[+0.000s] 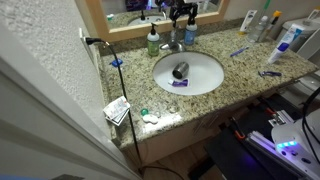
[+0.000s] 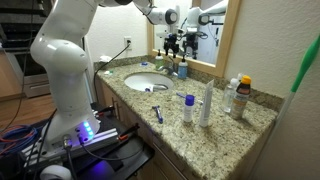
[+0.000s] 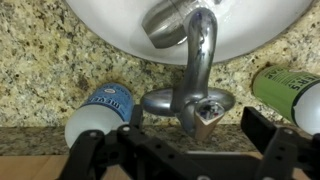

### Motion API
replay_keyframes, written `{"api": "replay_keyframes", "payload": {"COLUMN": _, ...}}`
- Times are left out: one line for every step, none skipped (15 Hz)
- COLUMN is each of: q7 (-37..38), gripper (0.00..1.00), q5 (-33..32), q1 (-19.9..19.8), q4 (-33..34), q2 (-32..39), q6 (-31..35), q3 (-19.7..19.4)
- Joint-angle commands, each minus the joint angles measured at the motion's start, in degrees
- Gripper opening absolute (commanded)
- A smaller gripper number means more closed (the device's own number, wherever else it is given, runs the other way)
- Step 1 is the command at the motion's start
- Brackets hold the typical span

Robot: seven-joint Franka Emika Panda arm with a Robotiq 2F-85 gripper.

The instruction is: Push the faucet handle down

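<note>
The chrome faucet (image 3: pixel 200 55) stands on the granite counter behind the white oval basin (image 3: pixel 100 20). Its small shiny handle (image 3: pixel 208 108) shows end-on in the wrist view, just below the spout. My gripper (image 3: pixel 198 128) is open, with one dark finger on each side of the handle and no contact that I can see. In both exterior views the gripper (image 1: pixel 182 15) (image 2: pixel 175 40) hangs just above the faucet (image 1: pixel 176 42) (image 2: pixel 172 64) in front of the mirror. The basin (image 1: pixel 205 82) holds a shiny silver metal cylinder (image 1: pixel 181 70).
A green soap bottle (image 1: pixel 153 40) (image 3: pixel 290 88) stands on one side of the faucet and a white bottle with a blue label (image 3: pixel 100 110) on the other. Toiletries (image 1: pixel 262 25) and toothbrushes (image 1: pixel 268 72) lie along the counter. A wood-framed mirror (image 1: pixel 120 12) is close behind the gripper.
</note>
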Motion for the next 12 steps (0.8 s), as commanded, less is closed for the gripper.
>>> {"api": "replay_keyframes", "payload": {"q7": 0.1, "gripper": 0.96, "q5": 0.0, "q1": 0.0, "q4": 1.0, "q2": 0.9, "q6": -0.2, "q3": 0.0}}
{"api": "replay_keyframes", "payload": {"q7": -0.1, "gripper": 0.72, "q5": -0.3, "q1": 0.1, "q4": 0.9, "q2": 0.9, "q6": -1.0, "q3": 0.0}}
{"api": "replay_keyframes", "payload": {"q7": -0.1, "gripper": 0.71, "q5": -0.4, "q1": 0.2, "q4": 0.5, "q2": 0.5, "q6": -1.9, "q3": 0.0}}
{"api": "replay_keyframes", "payload": {"q7": -0.1, "gripper": 0.69, "q5": -0.4, "q1": 0.2, "q4": 0.2, "q2": 0.1, "q6": -2.0, "q3": 0.0}}
{"api": "replay_keyframes", "payload": {"q7": -0.3, "gripper": 0.61, "q5": -0.5, "q1": 0.3, "q4": -0.3, "q2": -0.3, "q6": -2.3, "q3": 0.1}}
{"api": "replay_keyframes", "payload": {"q7": -0.2, "gripper": 0.55, "q5": -0.7, "q1": 0.4, "q4": -0.3, "q2": -0.4, "q6": -2.8, "q3": 0.0}}
{"api": "replay_keyframes", "payload": {"q7": -0.3, "gripper": 0.47, "q5": -0.7, "q1": 0.5, "q4": -0.6, "q2": -0.7, "q6": -3.3, "q3": 0.1}}
{"api": "replay_keyframes", "payload": {"q7": -0.3, "gripper": 0.41, "q5": -0.7, "q1": 0.6, "q4": -0.7, "q2": -0.7, "q6": -3.6, "q3": 0.1}}
{"api": "replay_keyframes", "payload": {"q7": -0.3, "gripper": 0.34, "q5": -0.9, "q1": 0.7, "q4": -0.8, "q2": -0.7, "q6": -3.9, "q3": 0.0}}
{"api": "replay_keyframes", "payload": {"q7": -0.1, "gripper": 0.27, "q5": -1.2, "q1": 0.9, "q4": -0.9, "q2": -0.4, "q6": -4.2, "q3": -0.1}}
{"api": "replay_keyframes", "payload": {"q7": 0.1, "gripper": 0.19, "q5": -1.3, "q1": 1.1, "q4": -1.0, "q2": -0.1, "q6": -4.0, "q3": -0.1}}
{"api": "replay_keyframes", "payload": {"q7": 0.5, "gripper": 0.13, "q5": -1.7, "q1": 1.5, "q4": -1.1, "q2": 0.4, "q6": -3.5, "q3": -0.3}}
